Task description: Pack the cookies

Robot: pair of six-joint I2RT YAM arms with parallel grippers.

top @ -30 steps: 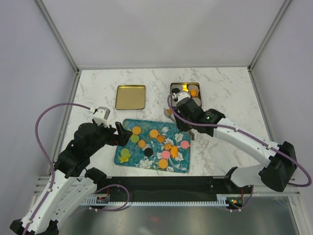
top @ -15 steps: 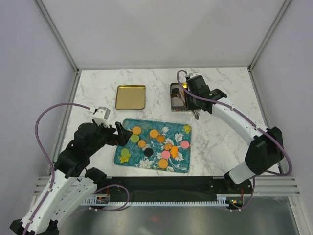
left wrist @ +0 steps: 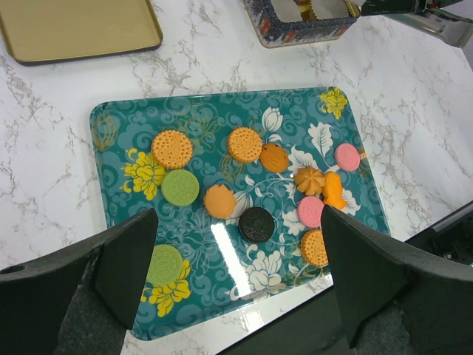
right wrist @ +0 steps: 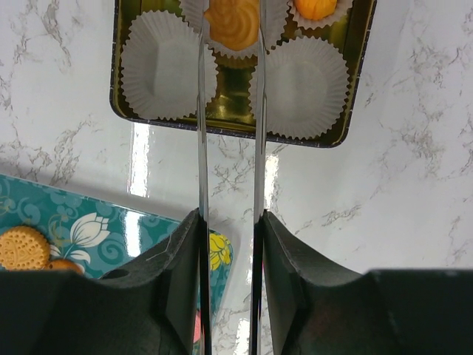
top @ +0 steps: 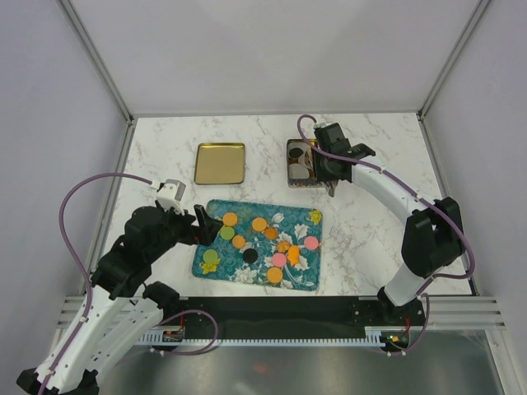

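Gripping an orange flower cookie (right wrist: 231, 22), our right end effector (right wrist: 229, 48) hangs directly above a paper cup (right wrist: 279, 33) in the tin (right wrist: 353, 96), so the drop goes straight down. One second ago it was at the tray (left wrist: 118, 126)'s far right corner. Our left end effector (left wrist: 236, 244) stays wide apart over the remaining cookies (left wrist: 172, 149) on the tray.

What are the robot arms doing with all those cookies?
They're packing cookies into a tin. The right gripper holds an orange swirl cookie over a paper cup in the tin, with two empty cups beside it. The left gripper hangs wide open above the blue tray, where about a dozen cookies wait.
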